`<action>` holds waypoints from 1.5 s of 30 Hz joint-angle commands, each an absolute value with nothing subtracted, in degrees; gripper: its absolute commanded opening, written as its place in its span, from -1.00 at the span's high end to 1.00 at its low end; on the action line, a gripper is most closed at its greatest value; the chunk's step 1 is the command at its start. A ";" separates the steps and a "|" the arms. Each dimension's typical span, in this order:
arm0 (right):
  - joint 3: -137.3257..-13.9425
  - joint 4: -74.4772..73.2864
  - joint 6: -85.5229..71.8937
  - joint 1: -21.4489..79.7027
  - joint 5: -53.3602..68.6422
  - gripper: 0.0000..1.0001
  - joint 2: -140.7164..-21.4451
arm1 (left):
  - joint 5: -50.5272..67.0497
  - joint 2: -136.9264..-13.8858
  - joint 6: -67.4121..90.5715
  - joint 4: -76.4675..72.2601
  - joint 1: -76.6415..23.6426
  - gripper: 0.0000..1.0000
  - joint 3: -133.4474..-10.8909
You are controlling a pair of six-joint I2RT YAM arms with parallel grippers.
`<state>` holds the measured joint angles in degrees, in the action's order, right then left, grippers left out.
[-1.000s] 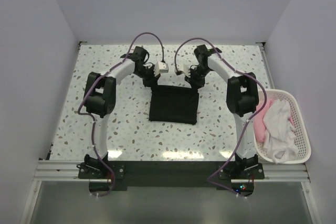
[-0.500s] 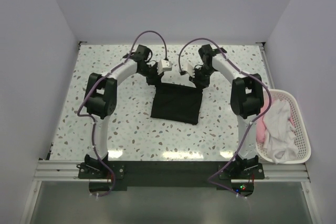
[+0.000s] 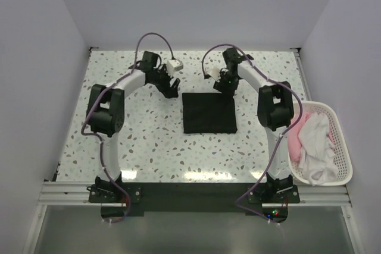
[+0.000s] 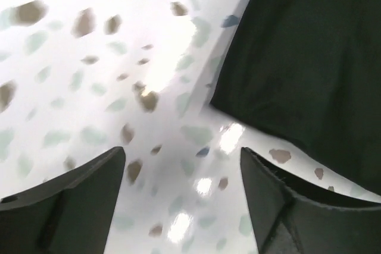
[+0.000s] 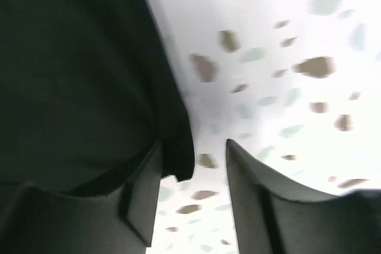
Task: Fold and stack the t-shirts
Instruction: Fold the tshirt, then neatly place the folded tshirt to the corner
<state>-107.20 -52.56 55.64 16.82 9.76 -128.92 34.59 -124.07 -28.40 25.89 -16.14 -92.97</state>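
Seeing black t-shirt (image 3: 208, 113) folded to a flat square in the middle of table (image 3: 149, 141). Got white slatted basket (image 3: 342, 147) at the right edge, well apart, with white t-shirt (image 3: 314, 141) and pink t-shirt (image 3: 295, 140) heaped inside. Left gripper (image 4: 181, 165) just beside the square's far-left corner, fingers wide apart, holding nothing, speckled top between them. Right gripper (image 5: 193, 168) at the far-right corner, fingers partly apart, cloth edge poking into the gap by one finger, not clamped.

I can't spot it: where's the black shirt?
In the top view, the black t-shirt lies folded flat at the middle of the table, left of the white basket.
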 commanded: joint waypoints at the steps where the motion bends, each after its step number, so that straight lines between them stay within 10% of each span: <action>1: -113.63 -47.97 48.27 16.26 3.17 -0.09 -130.08 | 31.13 -111.03 -17.85 16.35 -11.87 -0.70 -86.60; 3: -116.96 -49.74 41.01 16.26 2.81 -0.42 -128.34 | 28.67 -104.70 -16.36 16.00 -11.34 -0.99 -83.95; 8: -116.55 -55.63 25.34 16.70 9.39 -0.88 -120.07 | 25.40 -91.79 -14.42 17.05 -11.34 -1.00 -74.98; 17: -96.95 -50.89 13.01 30.14 3.62 -0.90 -113.99 | 23.64 -81.66 -10.55 25.66 -11.43 -1.00 -67.94; 25: -102.91 -56.15 11.25 30.77 -3.34 -0.94 -126.82 | 23.64 -78.13 -10.81 27.07 -11.43 -1.00 -65.83; 45: -135.44 -69.35 45.08 1.33 -7.03 -0.97 -148.88 | 22.15 -84.72 -13.01 28.74 -11.43 -1.00 -70.92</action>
